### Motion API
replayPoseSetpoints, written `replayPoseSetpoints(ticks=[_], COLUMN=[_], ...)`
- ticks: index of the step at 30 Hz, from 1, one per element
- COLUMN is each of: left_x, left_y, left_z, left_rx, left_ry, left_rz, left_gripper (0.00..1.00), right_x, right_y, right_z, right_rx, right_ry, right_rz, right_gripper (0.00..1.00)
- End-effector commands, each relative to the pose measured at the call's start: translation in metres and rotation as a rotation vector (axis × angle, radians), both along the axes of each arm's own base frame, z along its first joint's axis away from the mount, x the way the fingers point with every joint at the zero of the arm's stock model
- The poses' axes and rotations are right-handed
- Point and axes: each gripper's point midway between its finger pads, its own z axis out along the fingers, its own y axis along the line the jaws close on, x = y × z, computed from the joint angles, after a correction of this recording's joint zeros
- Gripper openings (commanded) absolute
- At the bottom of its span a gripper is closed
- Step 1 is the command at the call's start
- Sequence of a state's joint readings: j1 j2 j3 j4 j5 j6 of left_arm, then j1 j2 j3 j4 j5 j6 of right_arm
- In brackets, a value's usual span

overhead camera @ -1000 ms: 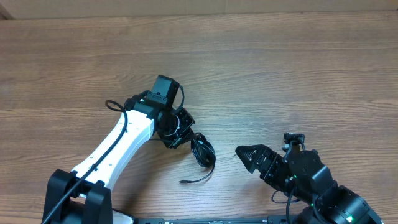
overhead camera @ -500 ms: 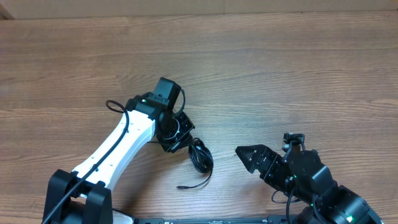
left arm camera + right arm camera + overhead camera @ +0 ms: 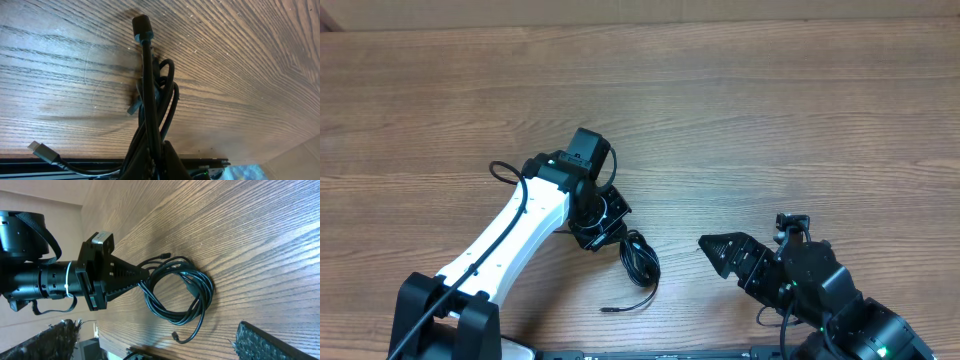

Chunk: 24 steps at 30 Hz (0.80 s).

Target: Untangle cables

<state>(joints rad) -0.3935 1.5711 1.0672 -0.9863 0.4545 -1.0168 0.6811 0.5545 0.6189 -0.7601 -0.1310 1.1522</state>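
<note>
The cables (image 3: 640, 259) form a small coiled black bundle above the wooden table, just right of my left gripper (image 3: 617, 233). That gripper is shut on several strands of the bundle. In the left wrist view the strands (image 3: 152, 100) run away from the fingers to a black plug (image 3: 141, 26), and a silvery-tipped plug (image 3: 37, 148) lies at lower left. A loose tail (image 3: 620, 308) trails toward the near edge. My right gripper (image 3: 712, 247) stands open to the right of the bundle, apart from it. In the right wrist view the coil (image 3: 175, 292) hangs from the left gripper (image 3: 135, 276).
The left arm's white link (image 3: 510, 240) stretches from the near left corner toward the middle. The right arm's black body (image 3: 820, 290) fills the near right corner. The table's near edge (image 3: 650, 352) runs just below the cable tail.
The left gripper has shifted slightly toward the near edge, dragging the bundle with it. The loose tail has slid nearer the edge and left. The right arm has not moved.
</note>
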Motion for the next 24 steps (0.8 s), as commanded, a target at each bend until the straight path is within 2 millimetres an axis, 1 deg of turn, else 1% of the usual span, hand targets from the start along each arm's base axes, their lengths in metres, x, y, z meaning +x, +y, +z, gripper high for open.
replayPoseSetpoints(ticks=[1,7,10,13,16,19,21,24], left_x=[0.003,0.002,0.003,0.004,0.015,0.029,0.039,0.049], left_y=[0.003,0.002,0.001,-0.006,-0.015,-0.019,-0.023,-0.028], left_z=[0.000,0.000,0.000,0.004,0.016,0.034,0.051,0.069], left_rx=[0.035,0.037,0.034,-0.019,-0.092,-0.149,-0.193,-0.218], left_ry=[-0.028,-0.028,-0.029,-0.041,-0.093,-0.146,-0.201,-0.280], left_rz=[-0.020,-0.025,-0.025,-0.052,-0.087,-0.098,-0.124,-0.174], left_gripper=[0.04,0.04,0.04,0.04,0.04,0.04,0.04,0.04], right_x=[0.000,0.001,0.003,0.003,0.002,-0.006,-0.014,-0.016], right_y=[0.000,0.000,0.002,0.005,0.008,0.015,0.022,0.016], right_z=[0.003,0.003,0.007,0.011,0.013,0.019,0.034,0.053], right_rx=[0.006,0.008,0.020,0.033,-0.016,-0.037,-0.037,-0.084], right_ry=[-0.006,-0.008,-0.023,-0.039,-0.115,-0.178,-0.251,-0.319], right_rz=[-0.001,-0.001,-0.001,0.014,0.095,0.212,0.315,0.340], right_gripper=[1.00,1.00,1.00,1.00,1.00,1.00,1.00,0.99])
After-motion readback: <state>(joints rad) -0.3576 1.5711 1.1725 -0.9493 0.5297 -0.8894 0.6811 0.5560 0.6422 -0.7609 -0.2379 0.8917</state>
